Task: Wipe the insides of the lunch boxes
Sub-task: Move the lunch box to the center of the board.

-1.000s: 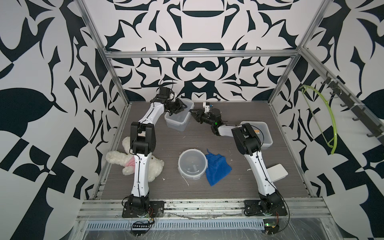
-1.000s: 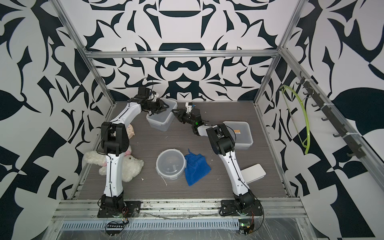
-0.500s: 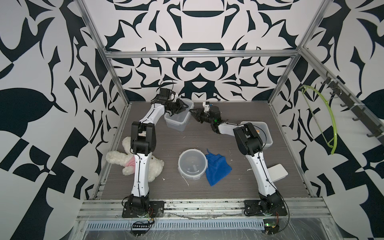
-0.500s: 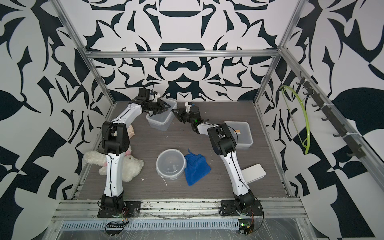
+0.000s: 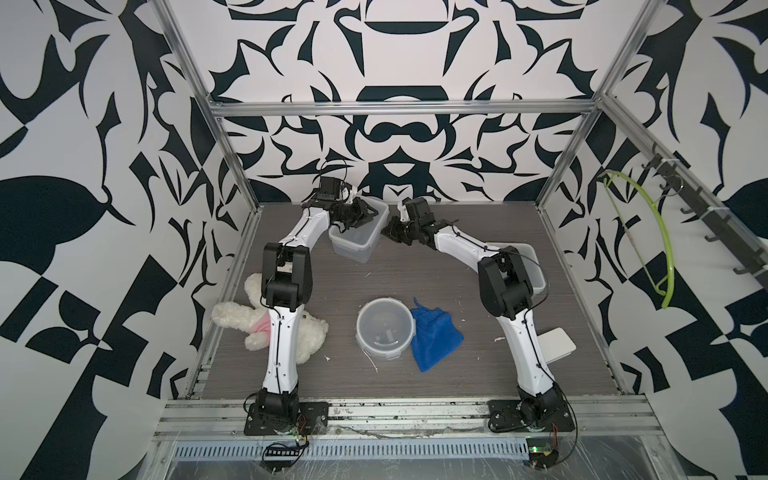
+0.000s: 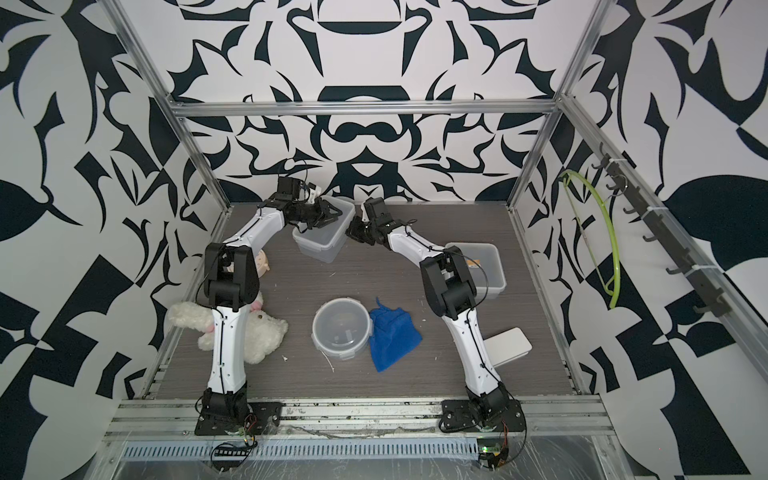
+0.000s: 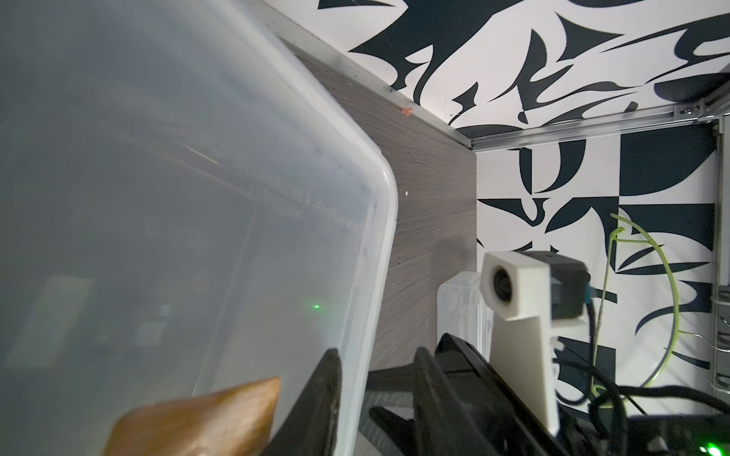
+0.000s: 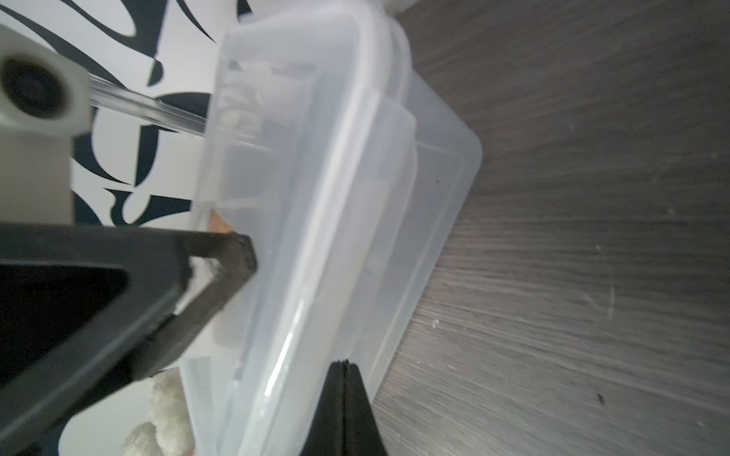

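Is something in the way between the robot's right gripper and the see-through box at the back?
No, nothing I can see. The shut right gripper is right beside the square lunch box, next to its outer wall.

My fingers point(image 8: 343, 418) are matt black plastic. The lunch box point(image 5: 353, 245) at upper centre is smooth, cloudy, faintly glossy plastic, as is the round lunch box point(image 5: 385, 332). The blue cloth point(image 5: 434, 340) is nappy terry. The tabletop point(image 5: 415, 274) is matt grey woodgrain; the plush toy point(image 5: 307, 336) at lower left is fluffy.
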You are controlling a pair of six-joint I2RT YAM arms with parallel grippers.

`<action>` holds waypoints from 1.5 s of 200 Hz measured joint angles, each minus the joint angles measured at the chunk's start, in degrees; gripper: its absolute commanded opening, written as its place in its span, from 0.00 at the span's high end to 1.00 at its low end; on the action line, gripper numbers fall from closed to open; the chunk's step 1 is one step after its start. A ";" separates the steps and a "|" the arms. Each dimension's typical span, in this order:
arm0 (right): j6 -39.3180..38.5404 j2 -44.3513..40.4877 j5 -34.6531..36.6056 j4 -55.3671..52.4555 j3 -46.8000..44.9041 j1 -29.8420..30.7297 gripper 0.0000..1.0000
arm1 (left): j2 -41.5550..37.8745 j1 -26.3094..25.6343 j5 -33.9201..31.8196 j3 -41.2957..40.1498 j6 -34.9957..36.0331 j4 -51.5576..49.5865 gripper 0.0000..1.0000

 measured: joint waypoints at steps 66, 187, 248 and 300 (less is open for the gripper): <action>1.73 -2.75 -7.56 11.76 -9.11 -3.82 0.54 | -0.79 4.42 -6.01 14.47 1.66 -13.66 0.30; 8.09 -1.16 -16.20 26.21 -10.49 -6.71 0.36 | 3.76 8.20 -6.73 10.05 5.90 -17.35 0.27; 10.54 1.20 -17.25 29.70 -12.07 -8.02 0.33 | 5.75 4.35 -4.24 9.79 6.47 -16.52 0.30; 18.97 2.12 -18.49 45.86 -19.82 -10.01 0.38 | 6.29 3.69 -2.95 9.84 6.49 -16.09 0.33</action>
